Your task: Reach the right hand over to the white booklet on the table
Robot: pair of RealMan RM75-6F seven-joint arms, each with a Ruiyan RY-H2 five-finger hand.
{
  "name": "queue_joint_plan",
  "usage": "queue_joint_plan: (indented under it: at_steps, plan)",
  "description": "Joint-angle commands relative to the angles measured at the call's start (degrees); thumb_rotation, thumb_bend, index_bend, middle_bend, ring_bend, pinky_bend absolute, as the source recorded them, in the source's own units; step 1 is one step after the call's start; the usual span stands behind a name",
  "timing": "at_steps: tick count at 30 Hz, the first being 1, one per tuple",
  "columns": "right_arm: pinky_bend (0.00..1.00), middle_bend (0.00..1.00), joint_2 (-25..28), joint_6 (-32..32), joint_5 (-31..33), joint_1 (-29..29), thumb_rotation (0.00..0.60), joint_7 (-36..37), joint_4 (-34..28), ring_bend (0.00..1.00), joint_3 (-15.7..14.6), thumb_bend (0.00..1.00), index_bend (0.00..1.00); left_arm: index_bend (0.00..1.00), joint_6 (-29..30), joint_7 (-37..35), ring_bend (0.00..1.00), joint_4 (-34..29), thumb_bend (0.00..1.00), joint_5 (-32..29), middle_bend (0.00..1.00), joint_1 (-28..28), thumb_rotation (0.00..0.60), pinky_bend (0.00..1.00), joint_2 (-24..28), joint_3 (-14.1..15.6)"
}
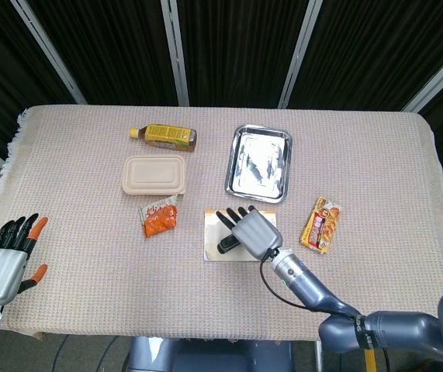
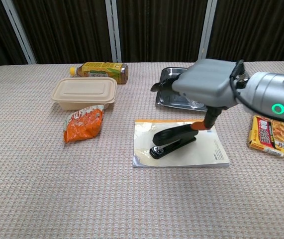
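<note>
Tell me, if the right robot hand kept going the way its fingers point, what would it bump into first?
Probably the beige lidded container. The right robot hand points up-left over the white booklet, raised a little above the table.

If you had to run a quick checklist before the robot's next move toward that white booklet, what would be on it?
1. Right hand empty, fingers spread: ok.
2. Right hand above the white booklet: ok, raised over it.
3. Booklet top free: not ok, a black stapler lies on it.
4. Right hand apart from the stapler: cannot tell, its thumb looks to reach the stapler's rear end.
5. Left hand out of the way: ok, open at the table's left edge.
6. Metal tray and snack pack apart from the booklet: ok.
</note>
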Motion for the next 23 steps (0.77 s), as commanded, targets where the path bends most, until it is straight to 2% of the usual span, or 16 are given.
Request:
queue_joint_plan:
  at_steps: [1, 5, 7, 11, 18, 23]
  plan:
    - [0.16, 0.0, 5.7, 9.3, -1.7, -5.5, 0.6, -0.8, -6.6, 0.01, -2.0, 0.23, 0.0, 0.0, 0.6, -0.7, 0.0, 0.1, 0.3, 0.0, 0.0, 0.3, 0.6, 0.07, 0.3, -0.2]
    - [0.03, 0.0, 10.3, 17.2, -7.7, -11.9, 0.6, 4.8, -8.7, 0.0, -5.3, 0.22, 0.0, 0.0, 2.2, -2.0, 0.0, 0.2, 0.31, 0.0, 0.0, 0.9, 0.6, 0.07, 0.6, -0.7]
    - [0.0, 0.0, 11.8, 20.2, -9.8, -14.8, 0.6, 8.0, -8.7, 0.0, -6.6, 0.22, 0.0, 0.0, 3.1, -2.5, 0.0, 0.1, 0.3, 0.1, 0.0, 1.2, 0.6, 0.07, 0.7, -0.9]
    - [0.0, 0.0, 14.1, 26.9, -13.6, -21.3, 0.6, 16.2, -6.2, 0.0, -8.9, 0.21, 0.0, 0.0, 5.2, -3.3, 0.0, 0.2, 0.3, 0.4, 0.0, 2.1, 0.6, 0.07, 0.8, -1.3]
    - [0.0, 0.0, 14.0, 35.3, -14.5, -30.9, 0.6, 26.9, 1.6, 0.0, -10.6, 0.2, 0.0, 0.0, 8.2, -3.9, 0.0, 0.3, 0.3, 1.6, 0.0, 3.6, 0.6, 0.07, 0.8, -1.3]
    - [0.0, 0.0, 12.8, 35.9, -14.6, -34.9, 0.6, 34.3, 6.9, 0.0, -11.0, 0.2, 0.0, 0.0, 8.1, -3.1, 0.0, 0.2, 0.31, 2.3, 0.0, 3.6, 0.6, 0.07, 0.5, -1.1]
